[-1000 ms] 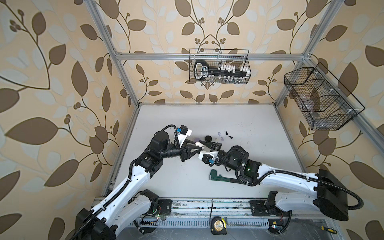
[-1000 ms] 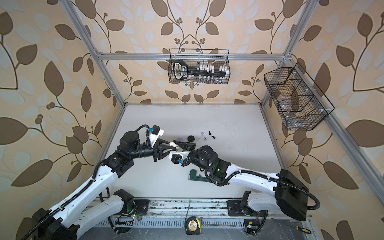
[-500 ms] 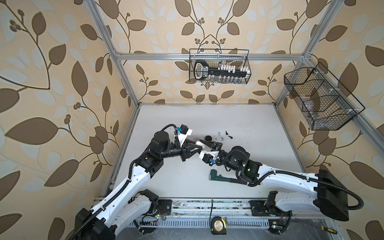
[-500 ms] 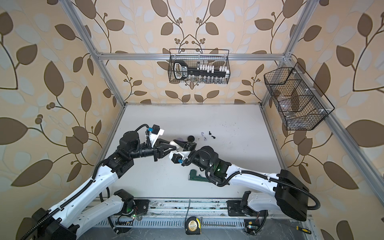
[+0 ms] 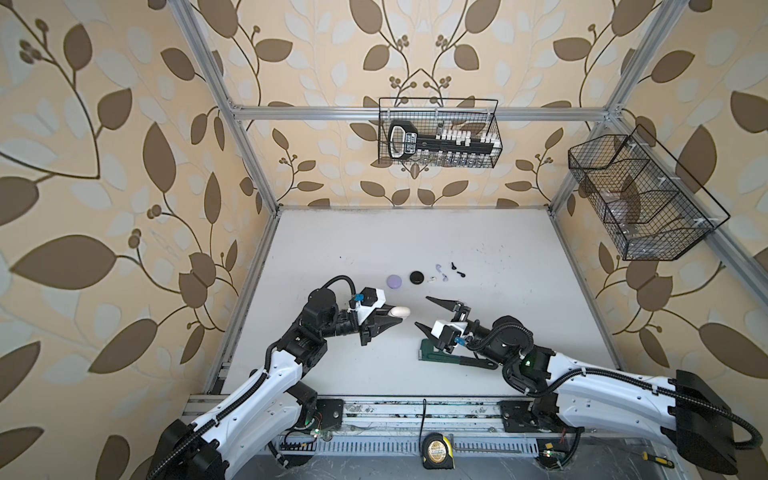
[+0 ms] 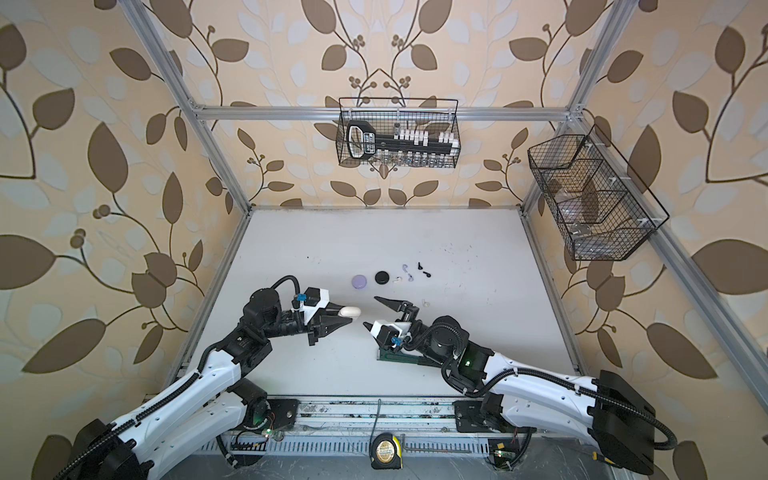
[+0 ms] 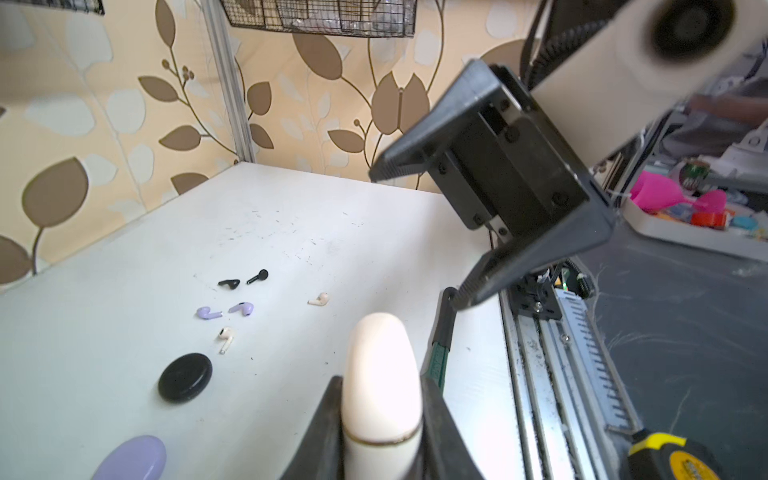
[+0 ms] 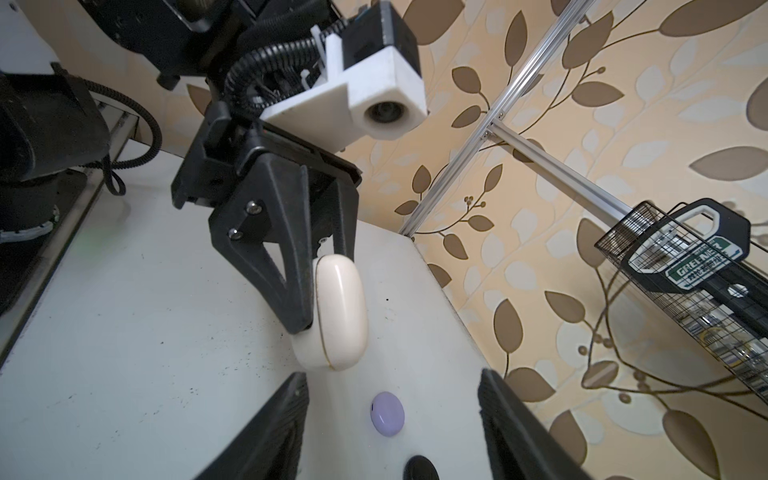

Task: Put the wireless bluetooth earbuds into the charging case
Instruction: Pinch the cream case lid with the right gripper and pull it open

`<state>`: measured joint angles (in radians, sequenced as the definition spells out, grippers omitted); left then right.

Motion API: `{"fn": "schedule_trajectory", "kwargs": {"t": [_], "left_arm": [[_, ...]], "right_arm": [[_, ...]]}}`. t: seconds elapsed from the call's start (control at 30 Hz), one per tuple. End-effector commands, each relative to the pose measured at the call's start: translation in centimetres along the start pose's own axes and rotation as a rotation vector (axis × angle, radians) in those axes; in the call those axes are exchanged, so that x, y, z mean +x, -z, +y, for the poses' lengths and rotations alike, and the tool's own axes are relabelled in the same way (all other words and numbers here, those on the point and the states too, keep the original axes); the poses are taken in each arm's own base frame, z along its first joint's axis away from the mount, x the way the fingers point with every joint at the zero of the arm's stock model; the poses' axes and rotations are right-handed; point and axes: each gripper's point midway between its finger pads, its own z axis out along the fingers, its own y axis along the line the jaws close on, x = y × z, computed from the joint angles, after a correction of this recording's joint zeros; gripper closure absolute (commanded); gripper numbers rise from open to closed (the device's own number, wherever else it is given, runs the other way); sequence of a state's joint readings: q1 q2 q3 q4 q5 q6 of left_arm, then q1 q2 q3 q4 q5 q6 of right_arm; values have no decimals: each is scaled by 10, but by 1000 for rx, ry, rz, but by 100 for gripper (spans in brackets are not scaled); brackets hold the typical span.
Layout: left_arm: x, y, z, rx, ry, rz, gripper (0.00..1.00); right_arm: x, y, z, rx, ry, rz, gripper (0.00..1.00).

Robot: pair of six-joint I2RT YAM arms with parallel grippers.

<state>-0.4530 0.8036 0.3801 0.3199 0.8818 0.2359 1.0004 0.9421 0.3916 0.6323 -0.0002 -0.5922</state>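
Observation:
My left gripper (image 5: 397,318) is shut on a closed white charging case (image 5: 401,311), holding it edge-on above the table's middle; the left wrist view shows the case (image 7: 380,374) pinched between both fingers. Facing it a short gap to the right, my right gripper (image 5: 422,311) stands open with nothing between its fingers (image 8: 291,415). Farther back on the table lie several wireless bluetooth earbuds: a black pair (image 7: 229,283), a lavender pair (image 7: 208,313), a white one (image 7: 226,337) and another white one (image 7: 319,299) apart.
A closed lavender case (image 5: 393,281) and a closed black case (image 5: 417,276) lie behind the left gripper. A green-handled tool (image 5: 440,355) lies under the right wrist. Wire baskets (image 5: 438,133) (image 5: 640,199) hang on the walls. A tape measure (image 5: 435,446) sits at the front rail.
My right gripper has opened wider and drawn back to the right, away from the white case. The left gripper has closed tighter and keeps its hold on the case.

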Motion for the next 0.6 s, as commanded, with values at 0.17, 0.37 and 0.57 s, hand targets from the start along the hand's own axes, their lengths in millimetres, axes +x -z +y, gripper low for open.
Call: {"fn": "schedule_trajectory", "kwargs": {"t": [0.17, 0.37, 0.57], "left_arm": [[-16, 3, -31, 134, -277, -87, 100], [-15, 2, -34, 145, -278, -78, 100], [-14, 2, -35, 151, -288, -75, 100]], "right_arm": [[-15, -4, 2, -47, -67, -70, 35], [-24, -15, 7, -85, -117, -94, 37], [-29, -21, 3, -68, -152, -102, 39]]}}
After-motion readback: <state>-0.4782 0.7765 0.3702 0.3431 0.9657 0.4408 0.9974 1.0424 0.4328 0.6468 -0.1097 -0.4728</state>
